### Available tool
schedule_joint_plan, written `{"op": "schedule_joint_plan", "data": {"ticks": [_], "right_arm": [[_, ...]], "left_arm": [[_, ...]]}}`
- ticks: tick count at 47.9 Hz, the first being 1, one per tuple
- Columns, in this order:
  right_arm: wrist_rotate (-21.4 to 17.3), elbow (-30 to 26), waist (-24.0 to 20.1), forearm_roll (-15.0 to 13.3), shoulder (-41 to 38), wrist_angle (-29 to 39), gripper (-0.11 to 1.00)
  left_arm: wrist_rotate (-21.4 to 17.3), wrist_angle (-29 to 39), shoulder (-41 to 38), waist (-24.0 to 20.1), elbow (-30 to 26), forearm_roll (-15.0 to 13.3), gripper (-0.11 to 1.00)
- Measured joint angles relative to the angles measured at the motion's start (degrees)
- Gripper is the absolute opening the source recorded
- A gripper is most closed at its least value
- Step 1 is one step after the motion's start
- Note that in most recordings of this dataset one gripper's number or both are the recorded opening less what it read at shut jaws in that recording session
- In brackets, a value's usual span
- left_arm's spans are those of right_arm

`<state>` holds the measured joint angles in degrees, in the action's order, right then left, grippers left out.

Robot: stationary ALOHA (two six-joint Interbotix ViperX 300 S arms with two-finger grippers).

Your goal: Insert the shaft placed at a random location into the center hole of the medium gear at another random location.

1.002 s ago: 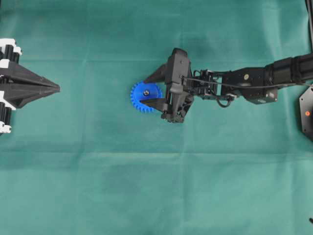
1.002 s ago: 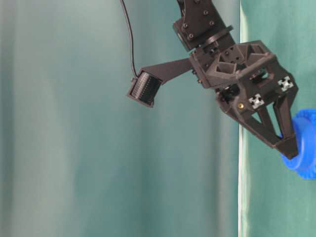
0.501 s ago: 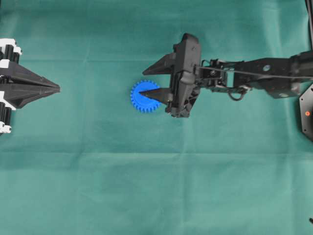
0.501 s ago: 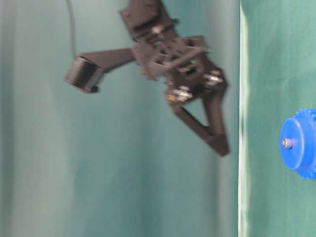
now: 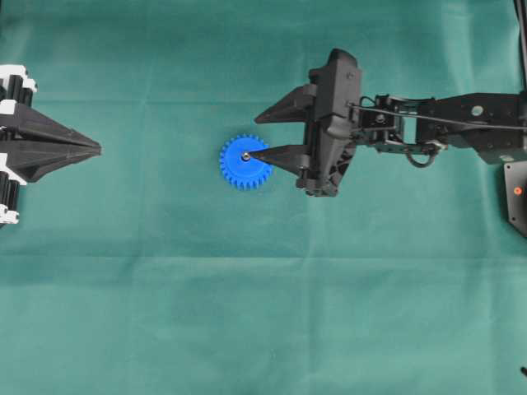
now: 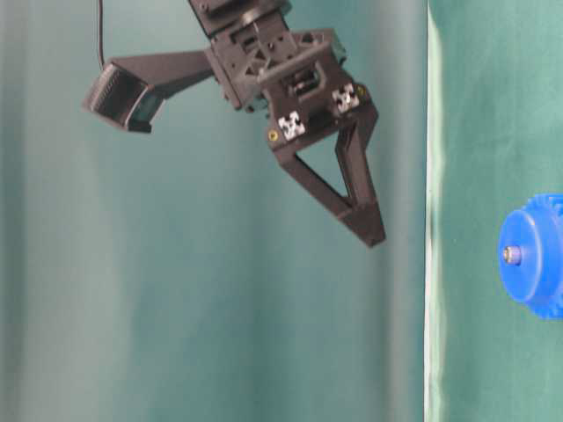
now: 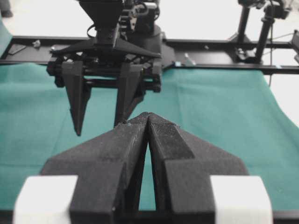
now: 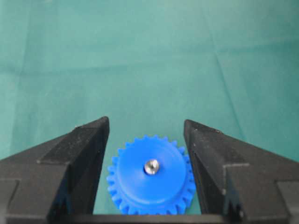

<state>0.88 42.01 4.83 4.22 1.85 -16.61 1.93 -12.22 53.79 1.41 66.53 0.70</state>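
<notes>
The left pincer (image 5: 97,149) rests at the left edge of the table (image 5: 165,313), its two fingers pressed together and holding nothing. It poses no hazard to the assembly provided it is not driven toward the centre.

The medium gear (image 5: 245,162) lies flat on the table near the middle of the overhead view. The shaft (image 8: 151,166) stands in the center hole (image 5: 245,155), its silver end showing at the top of the raised hub. How deeply the shaft is seated cannot be read with certainty: the table-level view shows its tip (image 6: 510,254) standing slightly proud of the hub, which may be full depth or a partial fit.

The right pincer (image 5: 262,135) hangs above the table just right of the gear, its fingers apart and empty. In the overhead view one fingertip overlaps the gear's rim; the table-level view shows the pincer clear of the gear with open air between them.

Likely faults from this state:

1. A descent or sideways sweep of the right pincer could strike the gear's teeth and slide the gear across the cloth.
2. Contact with the protruding shaft tip could tilt or pull the shaft from the hole if the fit is loose.
3. A partly seated shaft could topple if the gear is nudged.
</notes>
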Motion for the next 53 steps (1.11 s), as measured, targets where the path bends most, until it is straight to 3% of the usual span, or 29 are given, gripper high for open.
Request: {"op": "schedule_joint_plan", "data": {"ticks": [27, 53], "right_arm": [[0.00, 11.95, 0.00, 0.09, 11.07, 0.00, 0.67], [-0.09, 14.50, 0.00, 0.09, 14.24, 0.44, 0.67]], "left_arm": [[0.00, 0.00, -0.09, 0.00, -0.09, 0.00, 0.03], [0.00, 0.00, 0.00, -0.09, 0.00, 0.09, 0.03]]}}
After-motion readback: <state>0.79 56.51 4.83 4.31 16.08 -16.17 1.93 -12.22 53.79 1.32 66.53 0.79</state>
